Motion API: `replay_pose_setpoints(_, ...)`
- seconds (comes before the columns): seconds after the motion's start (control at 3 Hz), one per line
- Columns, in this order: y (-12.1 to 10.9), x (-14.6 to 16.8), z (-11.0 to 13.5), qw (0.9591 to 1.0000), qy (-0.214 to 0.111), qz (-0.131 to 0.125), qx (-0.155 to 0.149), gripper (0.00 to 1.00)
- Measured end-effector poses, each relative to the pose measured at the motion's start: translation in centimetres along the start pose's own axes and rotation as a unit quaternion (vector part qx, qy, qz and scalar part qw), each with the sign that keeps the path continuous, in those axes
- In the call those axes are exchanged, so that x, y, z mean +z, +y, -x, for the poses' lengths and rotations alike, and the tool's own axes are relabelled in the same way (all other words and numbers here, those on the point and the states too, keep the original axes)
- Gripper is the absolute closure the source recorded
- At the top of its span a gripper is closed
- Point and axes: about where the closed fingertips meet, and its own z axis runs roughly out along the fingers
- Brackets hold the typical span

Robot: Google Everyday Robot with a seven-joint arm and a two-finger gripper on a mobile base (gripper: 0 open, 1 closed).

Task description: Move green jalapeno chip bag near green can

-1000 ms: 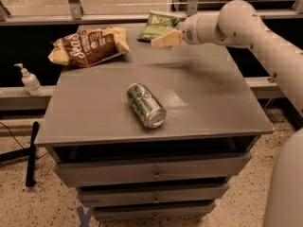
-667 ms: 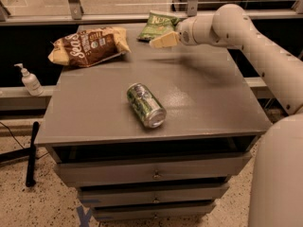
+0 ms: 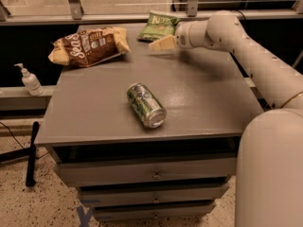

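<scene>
Seemingly the reaching step: gripper (image 3: 160, 44) hovers beside the green chip bag (image 3: 157, 25) (open or closed, cannot tell) — next, grasp it, carry to can (image 3: 146, 105).

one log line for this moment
claw: beside green jalapeno chip bag at far edge of drawer cabinet, contact unclear | green can: lying on its side mid-top, apart from bag | task: not done

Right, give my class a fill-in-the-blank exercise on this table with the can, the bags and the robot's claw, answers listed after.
1. The green can lies on its ____ on the table.
2. The claw is beside the small chip bag, whose colour is ____.
3. The number of chip bags on the table is ____.
Missing words: side; green; two.
</scene>
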Motion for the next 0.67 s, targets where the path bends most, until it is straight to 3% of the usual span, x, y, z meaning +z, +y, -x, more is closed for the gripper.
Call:
replay_pose_setpoints(0.33, -0.54, 0.75, -0.31, 1.0000, -0.005, -0.004, 0.003, 0.17)
replay_pose_setpoints(0.67, -0.85, 1.32, -0.30, 0.9999, -0.010, -0.005, 0.004, 0.41)
